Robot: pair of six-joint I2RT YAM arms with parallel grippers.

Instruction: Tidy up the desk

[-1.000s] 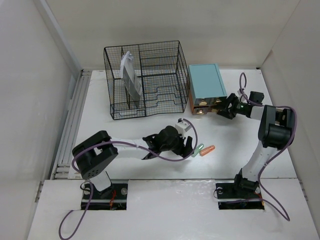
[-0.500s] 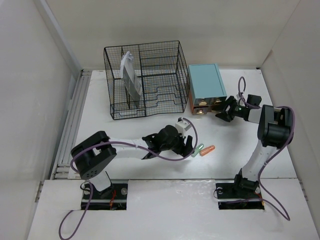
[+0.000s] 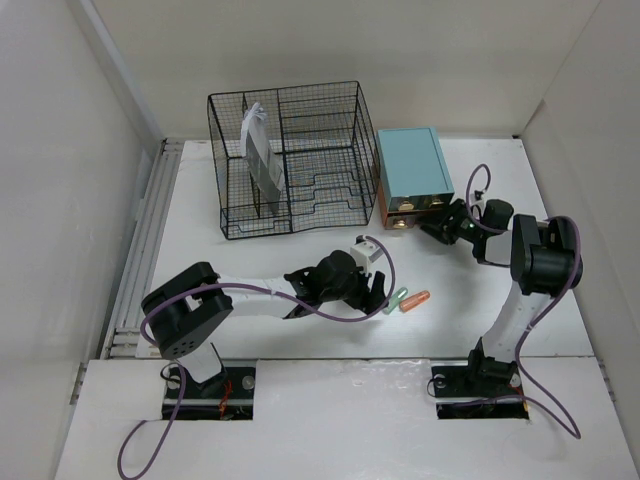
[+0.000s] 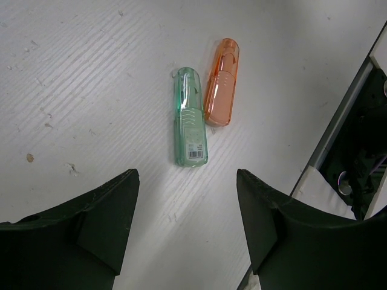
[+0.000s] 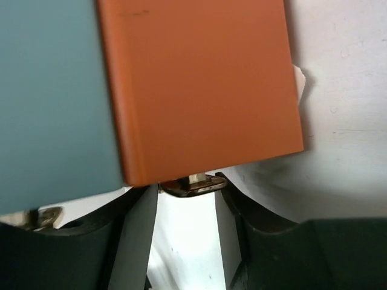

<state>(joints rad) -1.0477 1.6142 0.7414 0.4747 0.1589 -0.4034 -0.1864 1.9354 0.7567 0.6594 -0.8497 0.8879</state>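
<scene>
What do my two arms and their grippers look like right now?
The left arm and right arm have white links with bulky black joints, and a purple cable loops along each. The left gripper and right gripper have matte black, wedge-shaped fingers.

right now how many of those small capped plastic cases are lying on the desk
2: a green case and an orange case, side by side on the desk just ahead of the left fingers. Others could be hidden inside the drawer box.
</scene>
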